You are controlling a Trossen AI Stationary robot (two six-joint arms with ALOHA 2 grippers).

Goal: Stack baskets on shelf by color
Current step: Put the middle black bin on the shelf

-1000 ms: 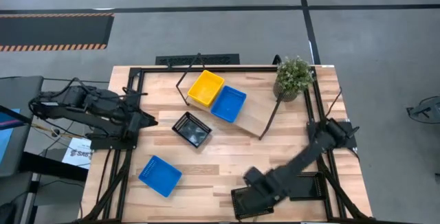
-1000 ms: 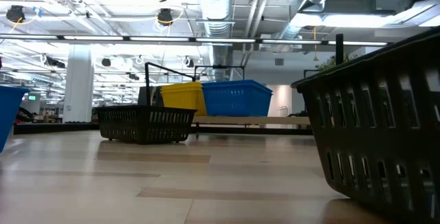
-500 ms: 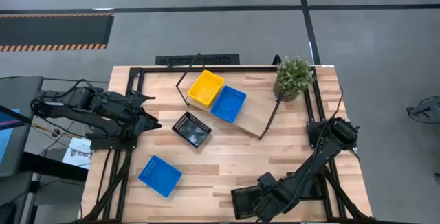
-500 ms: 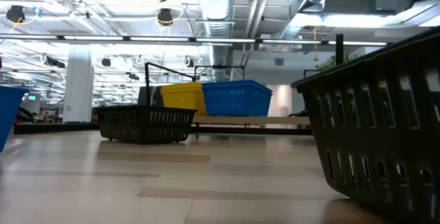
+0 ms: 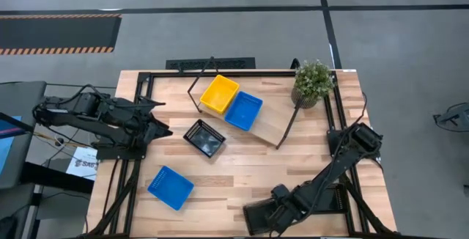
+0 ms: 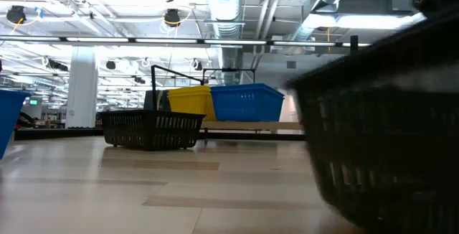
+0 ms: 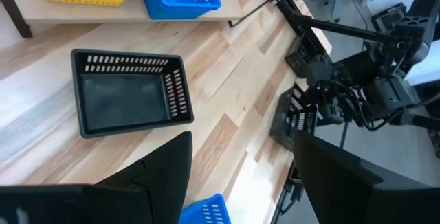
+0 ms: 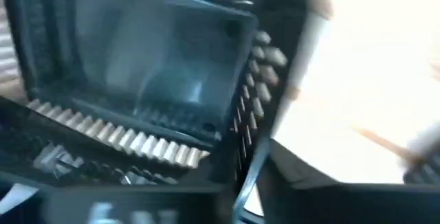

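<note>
A yellow basket (image 5: 219, 94) and a blue basket (image 5: 243, 111) stand side by side on the light wooden shelf (image 5: 269, 127) at the table's far middle. On the tabletop sit a black basket (image 5: 204, 137) and a blue basket (image 5: 170, 187). Another black basket (image 5: 258, 218) lies at the near edge, where my right gripper (image 5: 276, 204) is shut on it. My left gripper (image 7: 240, 183) hangs open at the table's left, above and left of the middle black basket (image 7: 127, 100). My right gripper has one side wall (image 8: 242, 157) of the near black basket between its two fingers, close to a corner, one finger inside and one outside. The fingers come slanting down from the table's right. Whether the basket is off the table I cannot tell.
A potted green plant (image 5: 313, 83) stands at the far right corner, beside the shelf's right end. A black frame (image 5: 220, 72) runs along the table's edges. Bare wood lies between the shelf and the near baskets.
My right gripper has gone toward the table's near edge and down onto the near black basket, then closed on its wall. That basket has shifted a little toward the table's left and shows blurred in the low view. My left gripper has edged toward the middle black basket.
</note>
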